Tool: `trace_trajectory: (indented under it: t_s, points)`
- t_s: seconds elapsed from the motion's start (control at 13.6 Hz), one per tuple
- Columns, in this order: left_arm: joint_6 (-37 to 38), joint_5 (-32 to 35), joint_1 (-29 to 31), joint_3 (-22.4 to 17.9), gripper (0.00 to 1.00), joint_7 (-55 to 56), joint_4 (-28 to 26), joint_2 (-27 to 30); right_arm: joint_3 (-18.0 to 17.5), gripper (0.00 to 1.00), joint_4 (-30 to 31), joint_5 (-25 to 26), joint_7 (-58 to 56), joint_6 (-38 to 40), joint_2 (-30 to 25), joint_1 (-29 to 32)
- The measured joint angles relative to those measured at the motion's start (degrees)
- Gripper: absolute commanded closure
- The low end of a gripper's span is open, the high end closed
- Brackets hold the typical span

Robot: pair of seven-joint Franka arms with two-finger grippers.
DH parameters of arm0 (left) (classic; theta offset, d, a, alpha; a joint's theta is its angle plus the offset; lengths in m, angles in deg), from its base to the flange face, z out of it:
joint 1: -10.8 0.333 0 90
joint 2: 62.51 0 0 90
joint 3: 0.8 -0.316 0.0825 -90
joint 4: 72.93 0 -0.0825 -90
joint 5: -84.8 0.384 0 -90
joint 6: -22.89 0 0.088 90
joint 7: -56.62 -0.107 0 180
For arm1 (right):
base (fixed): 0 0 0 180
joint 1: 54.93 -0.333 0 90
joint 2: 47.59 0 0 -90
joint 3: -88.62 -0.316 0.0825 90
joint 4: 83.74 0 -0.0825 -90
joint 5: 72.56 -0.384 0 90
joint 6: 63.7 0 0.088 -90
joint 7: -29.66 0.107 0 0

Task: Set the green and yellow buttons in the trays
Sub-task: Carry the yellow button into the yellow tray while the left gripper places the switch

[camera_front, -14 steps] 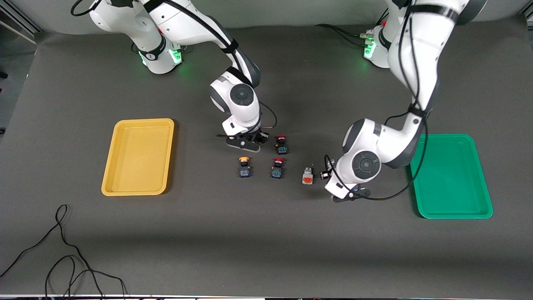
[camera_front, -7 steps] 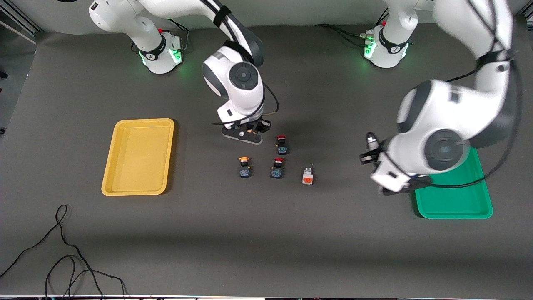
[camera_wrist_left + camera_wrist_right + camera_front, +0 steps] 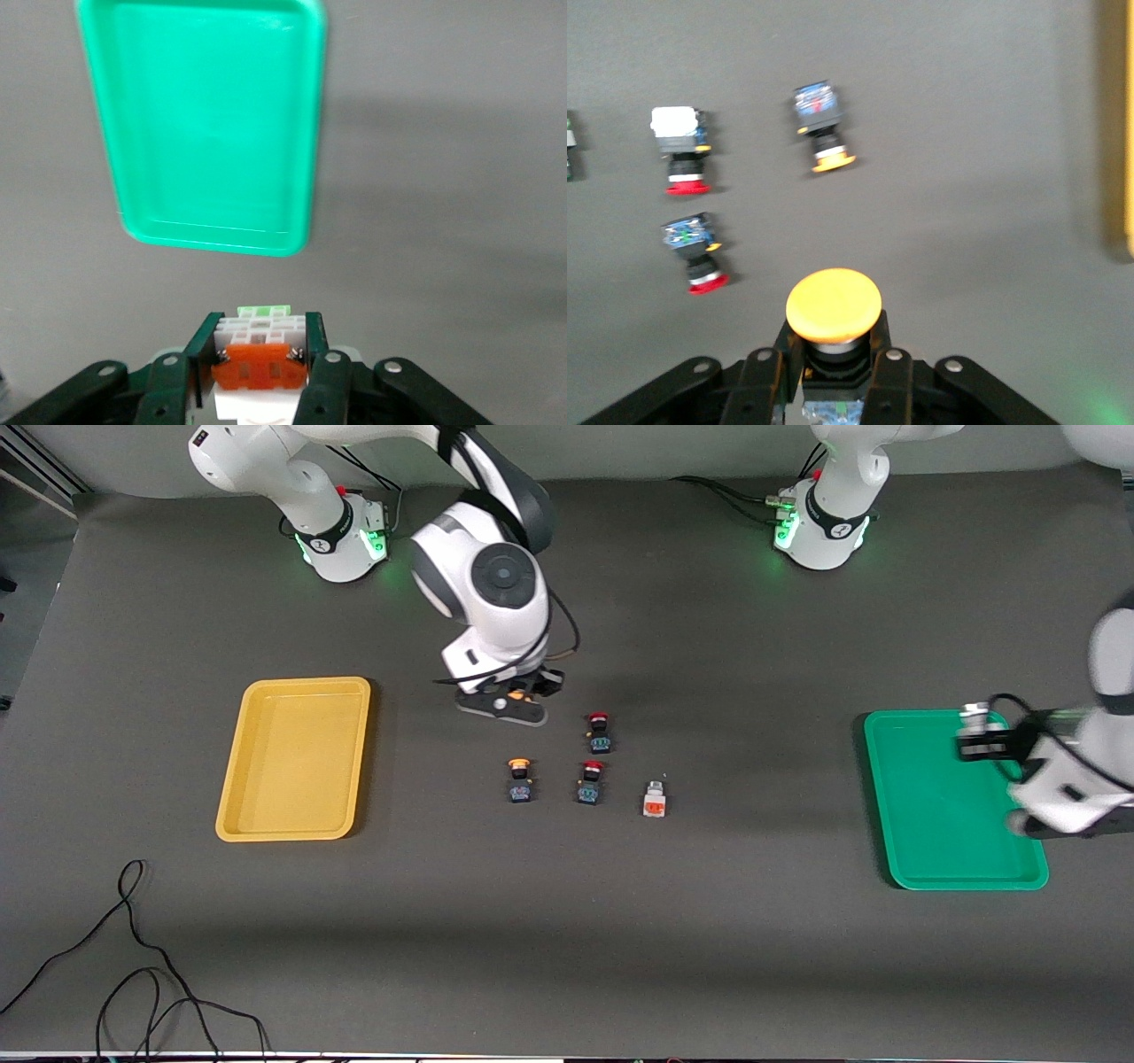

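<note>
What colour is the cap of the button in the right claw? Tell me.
Yellow-orange cap, clearest in the right wrist view.

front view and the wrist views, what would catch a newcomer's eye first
Both hands carry a button. The left hand grips a white block switch with an orange face over the shallow green plastic tray at the left arm's end. The right hand grips a dark switch with a yellow-orange round cap above the buttons on the dark table, the shallow yellow plastic tray empty.
</note>
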Motion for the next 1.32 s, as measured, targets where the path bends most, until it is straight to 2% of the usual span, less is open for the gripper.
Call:
trace_trajectory:
  t_s: [0.15, 0.22, 0.37, 0.51, 0.59, 0.73, 0.88, 1.03, 1.25, 1.32]
  points:
    - [-4.5, 1.7, 5.2, 0.0, 1.0, -7.1, -3.2, -0.2, 2.9, 0.8, 0.2, -0.1, -13.7, 6.0, -4.4, 6.4]
    - [-7.8, 2.1, 7.2, -0.1, 1.0, -9.2, -5.6, -0.4, 6.0, 0.8, 0.7, -0.2, -21.8, 7.8, -6.4, 9.2]
    - [-15.6, 2.4, 10.1, 0.0, 1.0, -11.4, -11.5, -1.0, 15.7, 0.8, 2.6, -0.4, -38.8, 9.1, -9.2, 12.3]
    - [-23.6, 2.5, 11.0, 0.0, 1.0, -11.6, -17.4, -1.7, 26.1, 0.8, 4.8, -0.6, -54.2, 8.8, -9.8, 12.9]
    - [-27.7, 2.5, 11.3, 0.0, 1.0, -11.6, -20.2, -1.9, 30.3, 0.8, 6.1, -0.7, -59.9, 8.1, -9.7, 13.0]
    - [-36.3, 2.6, 11.9, 0.0, 1.0, -11.6, -25.3, -2.4, 36.4, 0.8, 9.9, -0.8, -68.9, 3.4, -9.6, 13.0]
    - [-44.5, 2.8, 13.0, 0.0, 1.0, -11.6, -29.3, -3.6, 39.7, 0.8, 15.4, -0.9, -75.3, -4.6, -9.2, 13.5]
    - [-51.7, 2.9, 14.1, 0.0, 1.0, -11.6, -32.0, -5.5, 40.4, 0.8, 21.4, -2.9, -80.0, -13.1, -7.8, 15.3]
    - [-57.1, 2.9, 15.1, 0.0, 1.0, -11.6, -33.0, -8.4, 40.3, 0.8, 25.8, -11.6, -86.2, -20.1, -1.3, 16.2]
    - [-57.7, 2.9, 15.2, 0.1, 0.63, -11.6, -33.0, -8.9, 40.1, 0.8, 25.8, -15.3, -88.3, -21.1, 1.8, 16.1]
